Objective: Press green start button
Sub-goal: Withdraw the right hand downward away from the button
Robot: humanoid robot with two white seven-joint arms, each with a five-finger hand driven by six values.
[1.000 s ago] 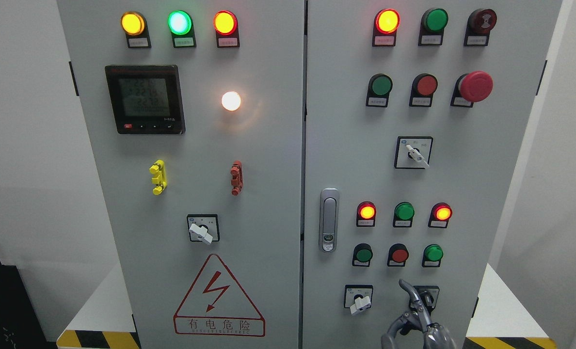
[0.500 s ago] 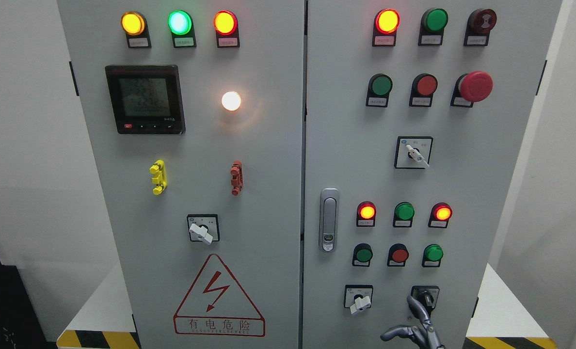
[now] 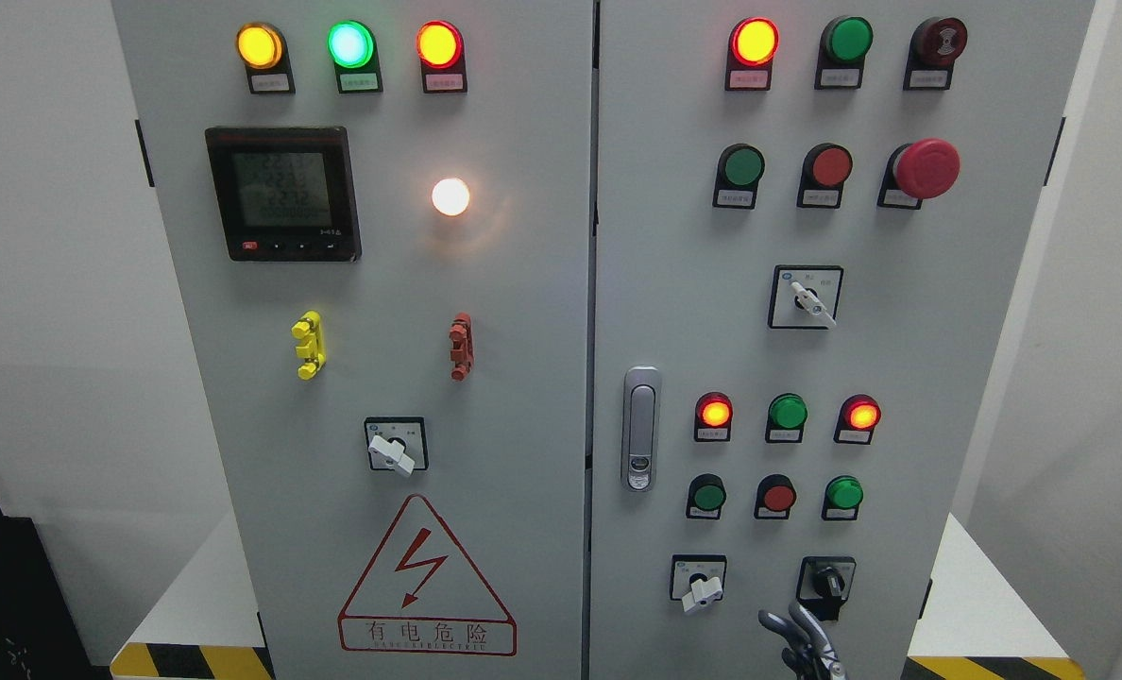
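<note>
Right hand (image 3: 802, 642) at bottom edge, below black selector switch (image 3: 826, 580), fingers loosely spread, holding nothing. Green button (image 3: 843, 493) on right door (image 3: 901, 359), lower row, well above hand, untouched.

Right hand (image 3: 800, 642) low at bottom edge, below black selector switch (image 3: 826, 580); fingers (image 3: 776, 622) loosely curled.

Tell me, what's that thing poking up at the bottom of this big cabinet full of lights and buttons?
That is a robot hand, grey and metal-fingered, showing at the bottom edge of the grey control cabinet. Over the last second it has sunk lower, away from the black selector switch on the right door. It holds nothing and touches no control. Its job is pressing a green start button; the nearest green buttons sit in the row above it, with red indicator lights glowing higher up.
</note>
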